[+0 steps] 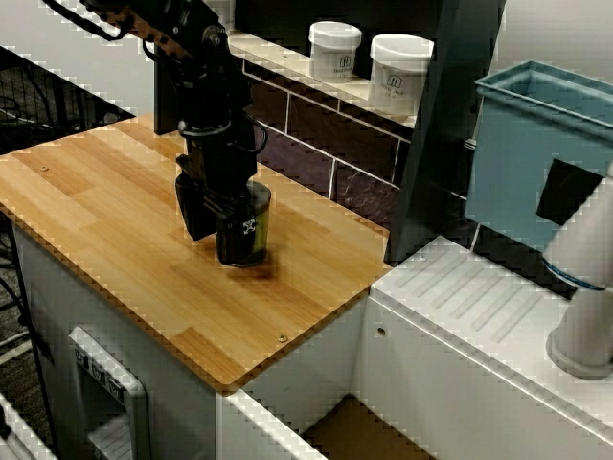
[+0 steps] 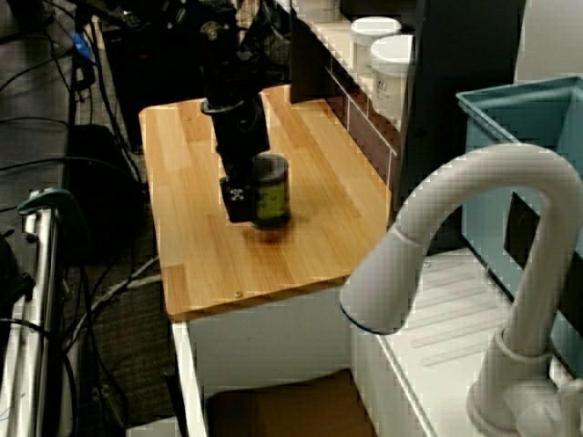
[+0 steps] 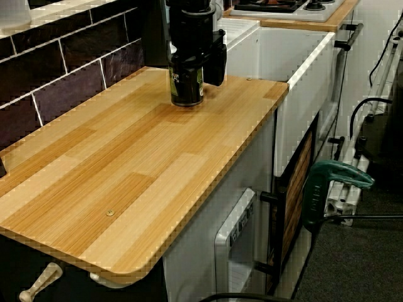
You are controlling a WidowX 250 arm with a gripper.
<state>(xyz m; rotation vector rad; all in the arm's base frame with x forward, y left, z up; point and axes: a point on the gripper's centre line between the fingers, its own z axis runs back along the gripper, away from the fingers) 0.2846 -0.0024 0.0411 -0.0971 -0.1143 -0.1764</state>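
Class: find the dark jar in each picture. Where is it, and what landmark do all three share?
View with the blue bin: jar left of centre.
View past the tap: jar left of centre, upper half.
View along the wooden counter: jar at upper middle.
Shared landmark: that wooden counter under it.

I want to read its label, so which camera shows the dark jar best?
The low countertop view: dark jar close, label facing. From above, the hand covers half; the tap-side view shows it small.
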